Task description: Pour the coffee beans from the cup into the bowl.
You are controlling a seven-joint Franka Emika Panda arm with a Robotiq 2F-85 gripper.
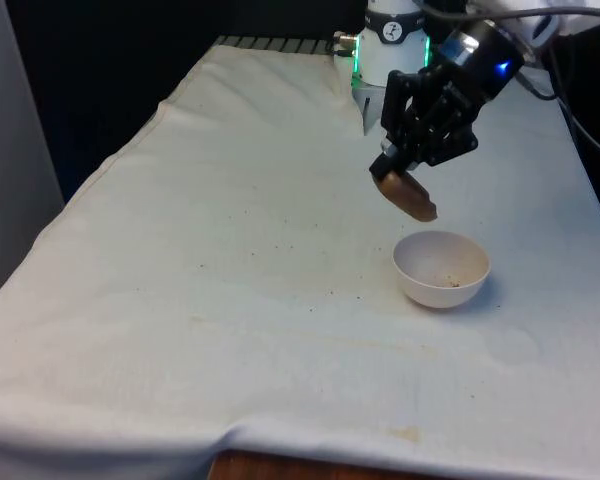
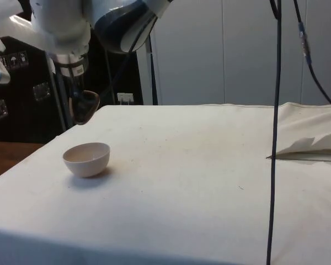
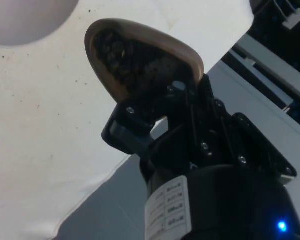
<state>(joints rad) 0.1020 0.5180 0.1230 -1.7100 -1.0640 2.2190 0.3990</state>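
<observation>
Now cup (image 1: 408, 194) pinched between fingers (image 3: 135, 132).

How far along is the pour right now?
Done: the gripper has the brown cup lifted and tipped beside the white bowl. In hand: the pour, with beans in the cup and a few specks in the bowl. Left: emptying the cup.

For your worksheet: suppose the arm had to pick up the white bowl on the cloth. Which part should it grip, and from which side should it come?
Best judged: grip the rim of the white bowl from straight above, one finger inside and one outside. It sits upright with its mouth open upward, and its rounded wall curves in toward the base, so a side pinch would likely slip. The gripper currently holds the tilted brown cup, so that must be set down first.
</observation>
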